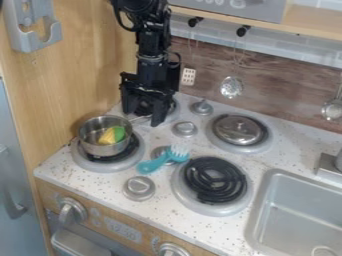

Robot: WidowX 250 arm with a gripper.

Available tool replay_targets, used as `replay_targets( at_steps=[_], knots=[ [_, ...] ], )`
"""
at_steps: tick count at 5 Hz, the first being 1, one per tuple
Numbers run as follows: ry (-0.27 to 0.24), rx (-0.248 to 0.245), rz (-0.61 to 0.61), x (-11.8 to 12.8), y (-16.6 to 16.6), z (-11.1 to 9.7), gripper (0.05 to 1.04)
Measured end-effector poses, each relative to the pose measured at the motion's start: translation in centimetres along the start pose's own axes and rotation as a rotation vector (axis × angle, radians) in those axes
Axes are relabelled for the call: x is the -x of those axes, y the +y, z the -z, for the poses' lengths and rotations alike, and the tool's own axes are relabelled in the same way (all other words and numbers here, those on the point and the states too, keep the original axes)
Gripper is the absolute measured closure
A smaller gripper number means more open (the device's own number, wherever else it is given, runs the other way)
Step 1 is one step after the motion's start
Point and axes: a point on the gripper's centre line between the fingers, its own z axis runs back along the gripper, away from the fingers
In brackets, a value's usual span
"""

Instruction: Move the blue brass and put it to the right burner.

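I see the blue brush [157, 162] lying on the countertop [214, 235] between the two front burners, its bristles near the right one [214, 180]. My gripper [143, 116] hangs toward the countertop's back left corner, fingers spread. Nearer the left edge, the steel pot [95, 145] holds something yellow and green [112, 134].

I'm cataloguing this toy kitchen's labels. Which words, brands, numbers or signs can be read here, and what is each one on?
No text can be quoted with certainty.
Clock-style display on the wooden stove front: digits, too faint to read surely.
Grey panel above the stove: small marks, too small to read.
White outlet-like plate on the backsplash: dark marks, no legible lettering.
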Motion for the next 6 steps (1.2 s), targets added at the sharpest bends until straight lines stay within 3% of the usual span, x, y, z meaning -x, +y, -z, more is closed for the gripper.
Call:
replay_targets(
  at_steps=[1,3,6],
  knots=[
    [0.056,0.016,-0.002,0.6,-0.4,2.2,0.083],
    [0.115,0.008,0.039,0.6,-2.4,5.0,0.083],
    [0.075,0.022,0.073,-0.9,-3.9,6.2,0.083]
  ],
)
